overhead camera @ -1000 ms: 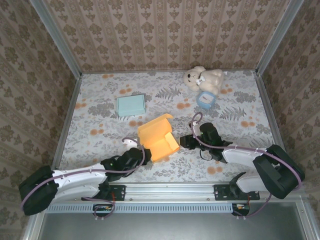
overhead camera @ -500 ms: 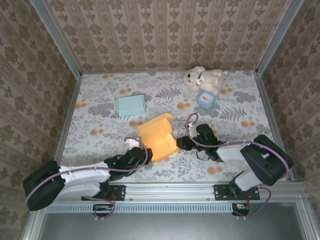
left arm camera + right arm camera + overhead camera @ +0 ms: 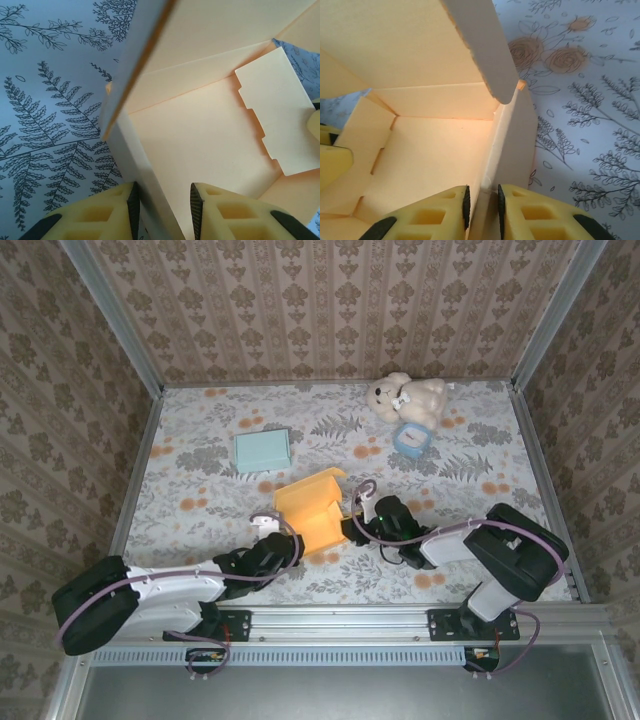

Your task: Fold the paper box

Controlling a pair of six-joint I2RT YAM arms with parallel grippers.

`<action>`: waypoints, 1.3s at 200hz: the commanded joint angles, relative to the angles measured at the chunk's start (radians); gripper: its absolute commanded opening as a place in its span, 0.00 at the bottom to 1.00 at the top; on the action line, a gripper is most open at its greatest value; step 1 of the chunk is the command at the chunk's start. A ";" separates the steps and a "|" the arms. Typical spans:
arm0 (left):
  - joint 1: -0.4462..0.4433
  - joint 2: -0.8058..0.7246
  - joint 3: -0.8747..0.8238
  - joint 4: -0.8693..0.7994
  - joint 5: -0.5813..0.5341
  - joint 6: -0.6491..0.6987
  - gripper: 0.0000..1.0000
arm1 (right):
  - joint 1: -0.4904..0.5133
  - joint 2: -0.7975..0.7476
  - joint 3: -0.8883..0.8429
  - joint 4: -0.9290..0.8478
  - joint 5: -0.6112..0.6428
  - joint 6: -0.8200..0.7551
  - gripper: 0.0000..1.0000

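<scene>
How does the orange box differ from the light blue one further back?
The orange box stands open with a flap raised; the light blue box lies flat, nothing raised. The orange box has walls between the fingers of the left gripper and right gripper; the light blue box lies untouched, farther back. Both rest on the floral table.

The right arm has been folded in and its elbow pulled towards the middle of the table. The right gripper (image 3: 352,523) has been carried left, right up to the paper box (image 3: 312,512), and its pads have been brought together on the box's right wall. The left gripper (image 3: 285,543) has been eased forward a touch, and its jaws have been narrowed around the left wall, with a sliver of gap left at one pad. The box now looks narrower from above.
</scene>
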 commanded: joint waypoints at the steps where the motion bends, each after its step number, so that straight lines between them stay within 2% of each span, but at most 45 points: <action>1: -0.010 0.018 0.017 0.001 0.042 -0.006 0.33 | 0.043 0.025 0.002 -0.098 0.126 -0.065 0.23; 29: -0.010 0.018 0.014 0.000 0.037 -0.010 0.32 | 0.049 0.044 0.015 -0.136 0.146 -0.085 0.13; 71: -0.010 0.017 0.014 -0.010 0.033 -0.016 0.32 | 0.110 0.055 0.128 -0.391 0.253 -0.116 0.17; 109: -0.011 0.019 0.016 -0.009 0.031 -0.016 0.32 | 0.150 0.034 0.167 -0.497 0.295 -0.113 0.20; 163: -0.010 0.028 0.025 -0.001 0.036 -0.013 0.31 | 0.273 0.105 0.308 -0.716 0.585 -0.132 0.17; 229: -0.012 0.040 0.020 -0.006 0.023 -0.034 0.31 | 0.316 0.269 0.509 -1.036 0.843 -0.072 0.16; 260: -0.011 0.048 0.022 0.000 0.023 -0.037 0.31 | 0.353 0.301 0.555 -1.078 0.857 -0.109 0.17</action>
